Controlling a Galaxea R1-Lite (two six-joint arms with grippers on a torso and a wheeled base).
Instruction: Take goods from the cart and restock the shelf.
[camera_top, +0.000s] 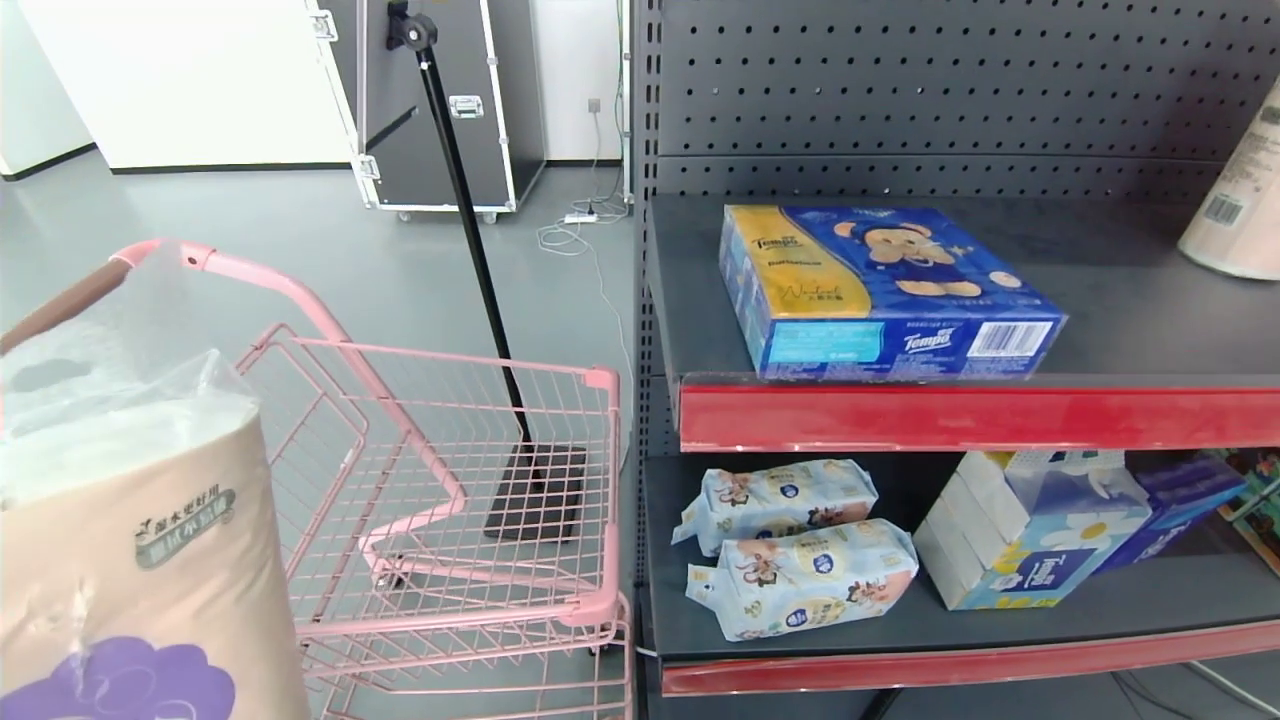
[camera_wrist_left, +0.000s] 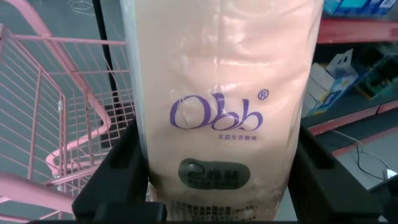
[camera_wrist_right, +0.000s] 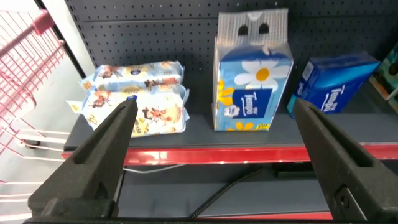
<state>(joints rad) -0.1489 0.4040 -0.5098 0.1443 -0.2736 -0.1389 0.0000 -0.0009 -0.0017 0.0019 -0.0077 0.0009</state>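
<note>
Left wrist view has the left fingers (camera_wrist_left: 118, 174) clamped on both sides of the tall beige plastic-wrapped pack of toilet rolls (camera_wrist_left: 224, 112), held near left by the pink wire cart (camera_top: 450, 480), whose visible basket looks empty. Right fingers (camera_wrist_right: 99, 155) are spread wide on nothing, facing the lower board of the dark metal shelf (camera_top: 1120, 300). Judging by this, the pack is likely the last item, not yet shelved; room remains right of the blue-and-yellow tissue box (camera_top: 880, 290).
</note>
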